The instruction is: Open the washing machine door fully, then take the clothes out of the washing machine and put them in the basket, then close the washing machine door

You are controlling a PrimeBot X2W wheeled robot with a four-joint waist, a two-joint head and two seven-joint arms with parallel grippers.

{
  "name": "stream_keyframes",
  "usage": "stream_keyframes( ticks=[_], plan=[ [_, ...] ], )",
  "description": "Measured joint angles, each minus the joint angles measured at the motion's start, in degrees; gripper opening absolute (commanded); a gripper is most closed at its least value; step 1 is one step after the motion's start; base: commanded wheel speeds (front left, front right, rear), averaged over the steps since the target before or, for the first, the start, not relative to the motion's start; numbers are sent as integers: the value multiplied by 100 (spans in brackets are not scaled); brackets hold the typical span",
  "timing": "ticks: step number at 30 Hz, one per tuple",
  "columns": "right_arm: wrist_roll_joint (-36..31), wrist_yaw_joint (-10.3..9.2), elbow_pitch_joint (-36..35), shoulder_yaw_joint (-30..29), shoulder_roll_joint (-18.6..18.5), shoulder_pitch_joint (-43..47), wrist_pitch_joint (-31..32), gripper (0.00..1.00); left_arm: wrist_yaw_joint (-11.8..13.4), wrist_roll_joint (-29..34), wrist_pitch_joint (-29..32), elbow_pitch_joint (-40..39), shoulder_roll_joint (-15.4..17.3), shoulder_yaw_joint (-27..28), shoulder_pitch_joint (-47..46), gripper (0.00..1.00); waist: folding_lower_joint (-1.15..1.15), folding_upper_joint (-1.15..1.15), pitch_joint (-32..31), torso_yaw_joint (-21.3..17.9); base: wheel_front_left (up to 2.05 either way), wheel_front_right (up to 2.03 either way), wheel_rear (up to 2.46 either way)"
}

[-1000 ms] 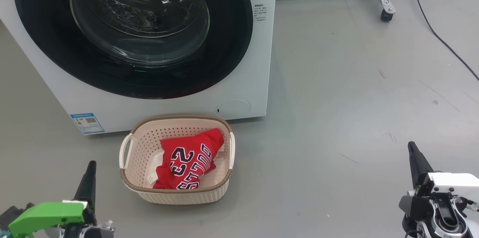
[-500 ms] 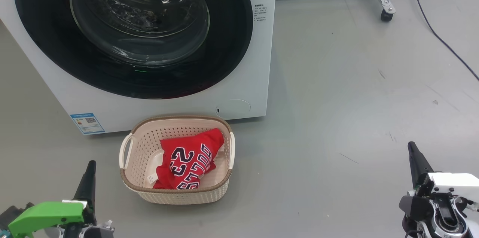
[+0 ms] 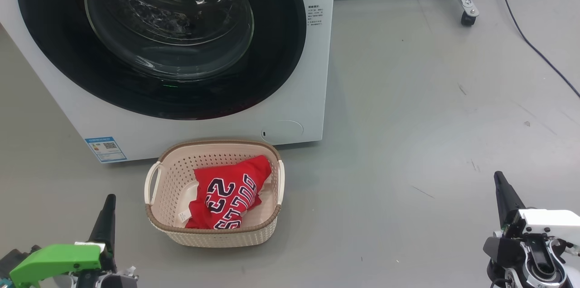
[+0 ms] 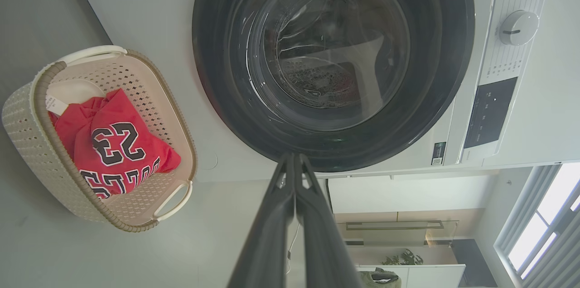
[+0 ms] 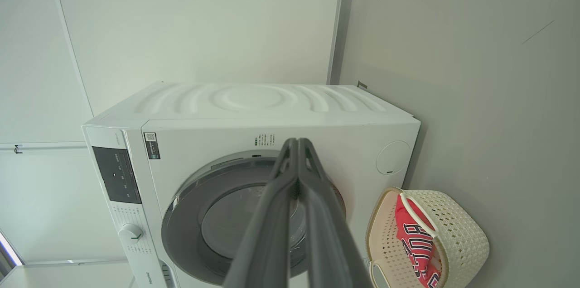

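the basket stands on the grey floor just in front of the washing machine, below the lower edge of the washing machine door. in it lie the clothes: red fabric bunched toward the basket's right side, with a jersey on top that bears white-and-dark lettering and the number 23, and a small white tag at the heap's left edge. whether the heap is one garment or more cannot be told. the door is shut flush against the white front. behind its glass bowl the perforated drum shows through reflections, and whether anything lies in it cannot be told

counted: one basket with two white handles, one machine, one door, one blue label sticker on the lower front, one control dial, two grippers. the left gripper sits at the lower left of the head view and the right gripper at the lower right, both well apart from basket and machine. each has its two dark fingers pressed together, tips meeting, with nothing between them
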Motion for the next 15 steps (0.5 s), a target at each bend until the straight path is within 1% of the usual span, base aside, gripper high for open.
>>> stream_keyframes(
  ticks=[15],
  plan=[
    [0, 2, 0, -13, 4, -2, 1, 0, 0, 0, 7, -1, 0, 13, -1, 0, 0, 0, 0, 0, 0, 0, 0]
  ],
)
